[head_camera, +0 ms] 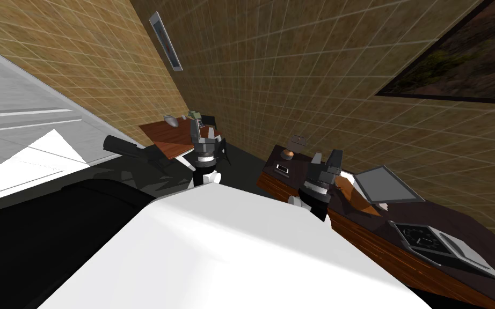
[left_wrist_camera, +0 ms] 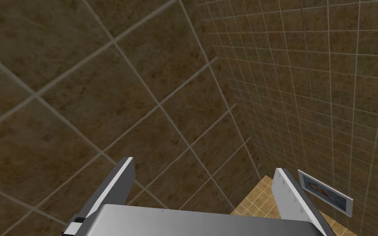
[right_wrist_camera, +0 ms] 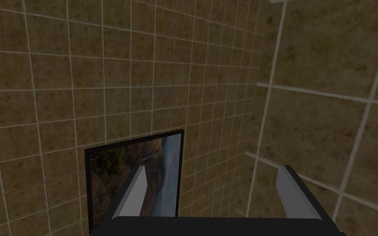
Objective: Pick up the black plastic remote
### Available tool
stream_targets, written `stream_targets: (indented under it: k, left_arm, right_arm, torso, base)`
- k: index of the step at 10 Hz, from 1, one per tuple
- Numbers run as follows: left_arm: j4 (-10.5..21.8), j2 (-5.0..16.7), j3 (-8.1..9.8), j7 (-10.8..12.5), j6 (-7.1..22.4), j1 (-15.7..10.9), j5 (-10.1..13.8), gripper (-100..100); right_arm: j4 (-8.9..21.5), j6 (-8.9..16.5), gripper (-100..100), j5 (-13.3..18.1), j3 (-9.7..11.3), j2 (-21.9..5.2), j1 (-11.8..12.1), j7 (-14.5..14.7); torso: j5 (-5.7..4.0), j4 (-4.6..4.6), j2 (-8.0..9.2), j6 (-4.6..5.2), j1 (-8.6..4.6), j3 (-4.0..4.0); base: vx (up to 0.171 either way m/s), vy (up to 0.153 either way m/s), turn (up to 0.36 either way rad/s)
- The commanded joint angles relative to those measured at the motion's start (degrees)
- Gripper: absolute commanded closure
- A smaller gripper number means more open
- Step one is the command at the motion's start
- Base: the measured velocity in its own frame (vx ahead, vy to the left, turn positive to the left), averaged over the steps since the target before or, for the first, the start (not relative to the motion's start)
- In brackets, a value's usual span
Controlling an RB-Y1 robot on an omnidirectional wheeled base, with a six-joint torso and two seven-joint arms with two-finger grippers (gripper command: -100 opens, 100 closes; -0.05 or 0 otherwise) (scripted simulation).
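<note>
A small flat black thing with a pale patch [head_camera: 282, 169], which looks like the remote, lies near the far end of a long dark wooden sideboard [head_camera: 348, 225] on my right. My right gripper [head_camera: 326, 157] hangs raised just right of it, above the sideboard. Its wrist view shows the gripper [right_wrist_camera: 212, 168] open, with nothing between the fingers [right_wrist_camera: 137, 192]. My left gripper [head_camera: 202, 132] is held up in front of me, well short of a small brown table, and is open and empty in its wrist view [left_wrist_camera: 202, 164].
On the sideboard stand a small brown ball [head_camera: 288, 154], a little frame [head_camera: 298, 141], a grey flat panel [head_camera: 386, 184] and a dark tray-like thing [head_camera: 429, 242]. The small brown table [head_camera: 168, 138] carries a grey object [head_camera: 171, 121]. Tiled walls close in behind.
</note>
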Motion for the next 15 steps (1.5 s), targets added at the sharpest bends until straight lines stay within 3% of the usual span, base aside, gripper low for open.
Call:
stream_targets:
  k: [1, 6, 11, 14, 15]
  left_arm:
    - [0.0, 0.0, 0.00, 0.0, 0.0, 0.0, 0.0, 0]
    - [0.0, 0.0, 0.01, 0.0, 0.0, 0.0, 0.0, 0]
    - [0.0, 0.0, 0.00, 0.0, 0.0, 0.0, 0.0, 0]
    - [0.0, 0.0, 0.00, 0.0, 0.0, 0.0, 0.0, 0]
    - [0.0, 0.0, 0.00, 0.0, 0.0, 0.0, 0.0, 0]
  right_arm:
    - [0.3, 0.3, -100, 0.2, 0.4, -1.8, 0.4, 0.2]
    - [4.1, 2.2, -100, 1.2, 3.4, -8.6, 4.4, 2.0]
    - [12.4, 5.1, -100, 2.3, 9.0, -14.2, 11.2, 6.2]
    - [15.3, 5.7, -100, 2.4, 10.3, -15.3, 12.6, 7.4]
    - [17.0, 6.4, -100, 2.5, 11.6, -16.4, 13.9, 8.6]
  torso:
    - [0.00, 0.00, 0.00, 0.00, 0.00, 0.00]
    - [-0.09, 0.04, 0.20, 0.00, -0.39, 0.12]
    - [-0.08, 0.03, 0.14, 0.00, -0.32, 0.08]
    - [0.01, 0.02, 0.07, 0.00, 0.06, 0.04]
    - [0.01, 0.02, 0.04, 0.00, 0.06, 0.03]
  base:
    - [-0.007, -0.022, 0.022]
    - [-0.036, -0.074, 0.077]
    - [-0.037, -0.058, 0.159]
    - [-0.018, 0.020, 0.062]
    - [-0.006, 0.007, 0.021]
